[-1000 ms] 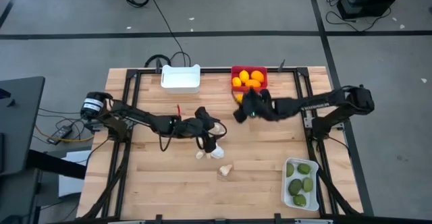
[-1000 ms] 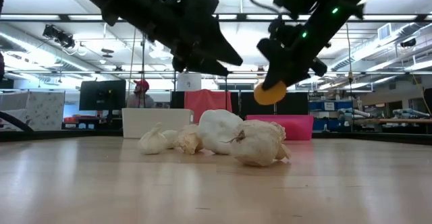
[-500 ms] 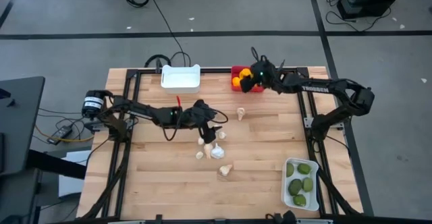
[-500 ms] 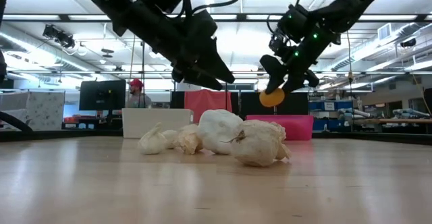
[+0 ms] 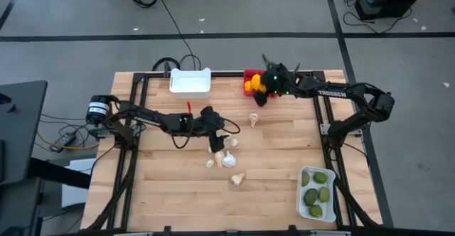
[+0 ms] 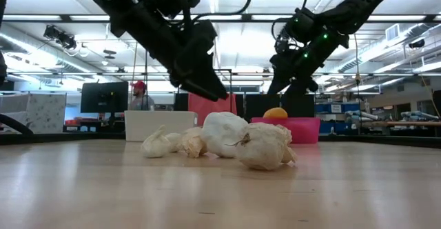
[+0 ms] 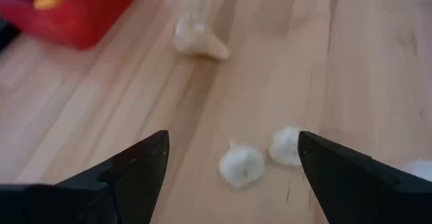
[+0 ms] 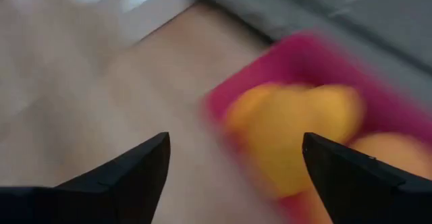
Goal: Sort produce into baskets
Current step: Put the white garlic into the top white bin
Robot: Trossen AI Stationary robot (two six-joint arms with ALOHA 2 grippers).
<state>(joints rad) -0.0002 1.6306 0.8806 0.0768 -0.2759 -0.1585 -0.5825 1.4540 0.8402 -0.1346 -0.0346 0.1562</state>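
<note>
Several whitish garlic bulbs (image 5: 229,159) lie loose on the wooden table, and they show in the low view (image 6: 262,146) too. My left gripper (image 5: 216,143) hangs open and empty just above two of the garlic bulbs (image 7: 241,166). My right gripper (image 5: 260,95) is open and empty over the near edge of the red basket (image 5: 250,74). That basket holds orange and yellow citrus fruits (image 8: 304,129). One orange fruit (image 6: 275,112) shows above the red basket's rim (image 6: 293,129). A second white basket (image 5: 317,193) holds green oval fruits.
An empty white basket (image 5: 190,82) stands at the far edge, left of the red one. One garlic bulb (image 5: 254,119) lies apart, near the red basket. A dark frame (image 5: 138,101) runs along the table's sides. A person (image 6: 142,96) is in the room behind.
My right gripper has carried an orange fruit toward the far edge, over the red basket, and let it go. The fruit now lies in the basket. My left gripper has come down closer to the garlic bulbs.
</note>
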